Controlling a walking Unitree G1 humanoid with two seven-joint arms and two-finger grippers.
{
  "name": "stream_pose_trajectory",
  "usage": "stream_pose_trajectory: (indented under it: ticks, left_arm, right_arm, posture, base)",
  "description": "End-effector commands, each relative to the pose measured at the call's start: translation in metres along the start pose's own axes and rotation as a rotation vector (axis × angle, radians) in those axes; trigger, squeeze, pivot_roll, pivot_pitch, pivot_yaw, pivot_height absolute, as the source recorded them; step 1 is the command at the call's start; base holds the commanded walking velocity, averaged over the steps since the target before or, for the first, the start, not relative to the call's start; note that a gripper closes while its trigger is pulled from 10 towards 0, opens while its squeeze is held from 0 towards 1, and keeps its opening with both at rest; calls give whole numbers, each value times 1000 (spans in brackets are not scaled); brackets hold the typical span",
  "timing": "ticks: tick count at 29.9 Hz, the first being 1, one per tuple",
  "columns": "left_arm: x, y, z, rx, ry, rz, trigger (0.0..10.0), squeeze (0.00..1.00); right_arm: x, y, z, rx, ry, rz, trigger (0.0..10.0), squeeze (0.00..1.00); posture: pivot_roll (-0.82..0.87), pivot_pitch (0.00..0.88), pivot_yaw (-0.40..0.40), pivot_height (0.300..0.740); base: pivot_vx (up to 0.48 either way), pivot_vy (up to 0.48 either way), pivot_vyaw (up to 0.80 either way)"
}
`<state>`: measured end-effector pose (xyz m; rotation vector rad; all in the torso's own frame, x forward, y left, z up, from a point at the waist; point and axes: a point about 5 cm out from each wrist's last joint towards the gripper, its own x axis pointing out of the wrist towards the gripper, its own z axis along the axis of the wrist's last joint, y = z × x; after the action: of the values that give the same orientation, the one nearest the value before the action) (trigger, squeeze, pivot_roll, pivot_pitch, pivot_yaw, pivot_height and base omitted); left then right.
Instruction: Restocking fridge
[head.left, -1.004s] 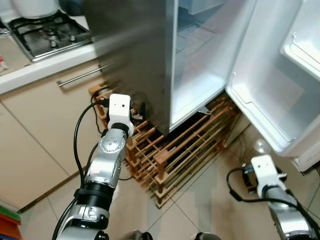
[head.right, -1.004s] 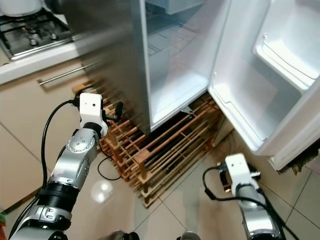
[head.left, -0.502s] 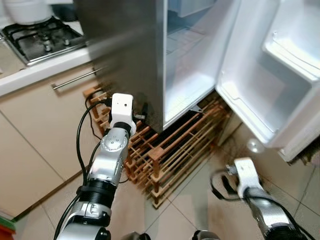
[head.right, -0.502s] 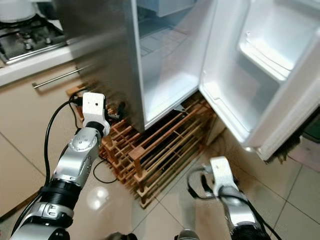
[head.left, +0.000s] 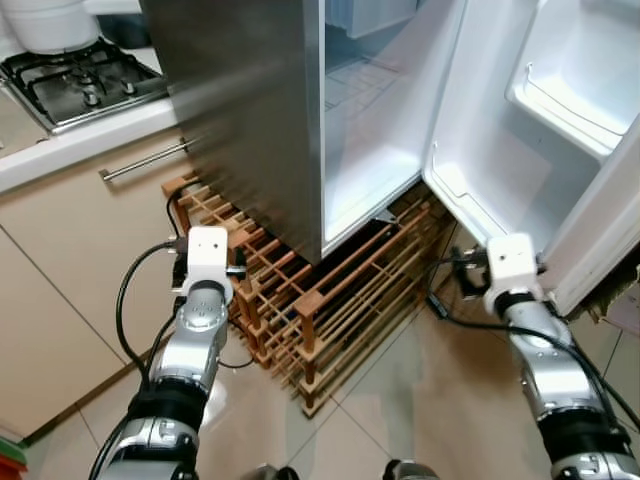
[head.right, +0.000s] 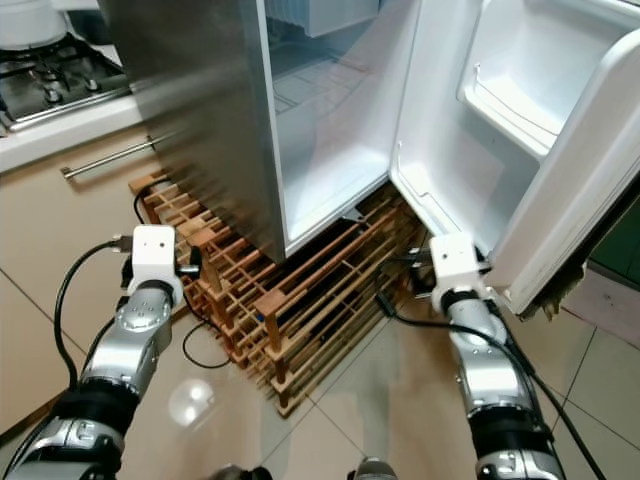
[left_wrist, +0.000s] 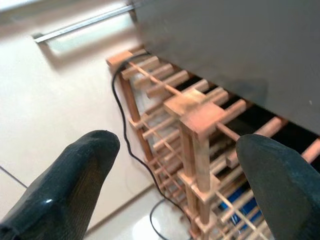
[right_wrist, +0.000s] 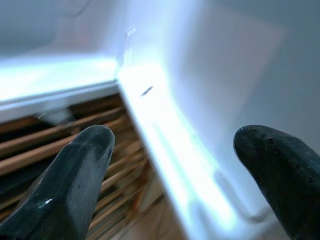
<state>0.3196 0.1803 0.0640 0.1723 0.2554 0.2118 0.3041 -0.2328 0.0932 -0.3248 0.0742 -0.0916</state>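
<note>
The fridge (head.left: 250, 120) stands with its steel side toward me. Its door (head.left: 500, 150) is swung open to the right, and its white inside (head.left: 375, 130) and door shelf (head.left: 570, 95) hold nothing I can see. A wooden rack (head.left: 330, 290) lies under and before it. My left gripper (head.left: 208, 268) hovers at the rack's left end; in the left wrist view the left gripper (left_wrist: 177, 147) is open with rack posts between its fingers. My right gripper (head.left: 475, 270) is raised by the door's lower edge, and in the right wrist view the right gripper (right_wrist: 175, 135) is open and holds nothing.
A gas hob (head.left: 80, 80) with a white pot (head.left: 50, 20) sits on the counter at the left, above beige cabinets with a bar handle (head.left: 145, 160). A black cable (head.left: 240, 360) trails by the rack. Tiled floor (head.left: 400, 400) lies in front.
The view has shifted slightly right. My right arm has risen from near the floor to the door's lower edge. My left gripper has dropped lower, away from the fridge's corner.
</note>
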Motion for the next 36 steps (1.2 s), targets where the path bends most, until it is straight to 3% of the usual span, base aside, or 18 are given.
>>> stream_pose_trajectory:
  ticks: [1, 9, 12, 13, 14, 18, 25, 29, 31, 32, 34, 35, 36]
  left_arm:
    - [0, -1, 5, -3, -35, 18, 10000, 0]
    - [1, -2, 7, -1, -54, 13, 10000, 0]
    - [1, -4, 9, 7, -63, 4, 10000, 0]
    - [1, -4, 9, 11, -68, -1, 10000, 0]
    - [1, -4, 9, 11, -68, -1, 10000, 0]
    - [2, -3, 12, 24, -82, -8, 10000, 0]
    - [4, 2, 15, 37, -91, -18, 10000, 0]
    - [5, 3, 16, 24, -90, -27, 10000, 0]
    - [5, 1, 19, 18, -106, -40, 10000, 0]
    - [5, 1, 19, 18, -106, -40, 10000, 0]
    - [4, -1, 22, 11, -126, -57, 10000, 0]
    - [4, -1, 22, 11, -126, -57, 10000, 0]
    - [3, -2, 24, 12, -139, -66, 10000, 0]
  right_arm:
    - [-2, -18, 7, -2, -47, -101, 10000, 0]
    - [-8, -41, 5, -54, -46, -196, 10000, 0]
    - [-10, -62, 2, -94, -32, -251, 10000, 0]
    - [-10, -75, -1, -126, -17, -286, 10000, 0]
    - [-10, -75, -1, -126, -17, -286, 10000, 0]
    - [-11, -103, -5, -175, 13, -362, 10000, 0]
    - [-12, -123, -3, -186, 18, -440, 10000, 0]
    - [-9, -101, 7, -120, -63, -368, 10000, 0]
    - [-8, -75, 13, -79, -107, -270, 10000, 0]
    - [-8, -75, 13, -79, -107, -270, 10000, 0]
    - [-8, -34, 21, -31, -158, -115, 10000, 0]
    - [-8, -34, 21, -31, -158, -115, 10000, 0]
    - [-8, -19, 23, -17, -174, -62, 10000, 0]
  posture:
    - [-133, 0, 37, 740]
    - [-139, 0, 46, 740]
    - [-141, 0, 57, 740]
    - [-140, 0, 65, 740]
    - [-140, 0, 65, 740]
    - [-136, 0, 77, 740]
    - [-125, 0, 97, 740]
    - [-125, 0, 99, 740]
    - [-126, 0, 100, 740]
    - [-126, 0, 100, 740]
    - [-125, 0, 104, 740]
    - [-125, 0, 104, 740]
    - [-125, 0, 105, 740]
  base:
    - [0, 0, 0]
    - [0, 0, 0]
    - [0, 0, 0]
    - [0, 0, 0]
    - [0, 0, 0]
    - [0, 0, 0]
    - [0, 0, 0]
    - [0, 0, 0]
    - [0, 0, 0]
    - [0, 0, 0]
    - [0, 0, 0]
    - [0, 0, 0]
    - [0, 0, 0]
